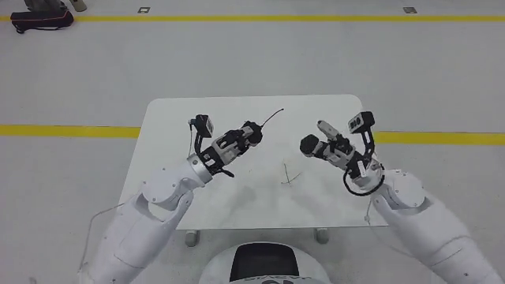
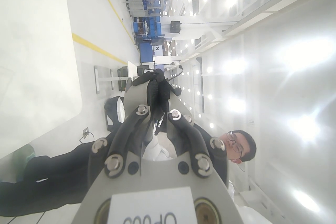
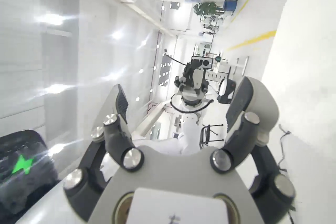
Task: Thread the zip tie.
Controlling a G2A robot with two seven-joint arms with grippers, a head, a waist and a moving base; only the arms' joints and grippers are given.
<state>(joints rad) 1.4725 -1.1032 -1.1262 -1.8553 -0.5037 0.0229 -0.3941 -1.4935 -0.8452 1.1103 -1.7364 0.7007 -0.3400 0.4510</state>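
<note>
Table [image 1: 166, 126], 2 grippers [image 1: 252, 134] [image 1: 314, 137], 1 held zip tie [image 1: 272, 116]

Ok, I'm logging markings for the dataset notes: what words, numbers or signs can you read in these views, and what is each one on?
"N": white sign on a blue panel in the hall behind, left wrist view.
White label on the base of the left gripper: upside down and cut by the picture edge, not readable whole.
White label on the base of the right gripper: cut off, unreadable.
Top view: no legible text.
</note>
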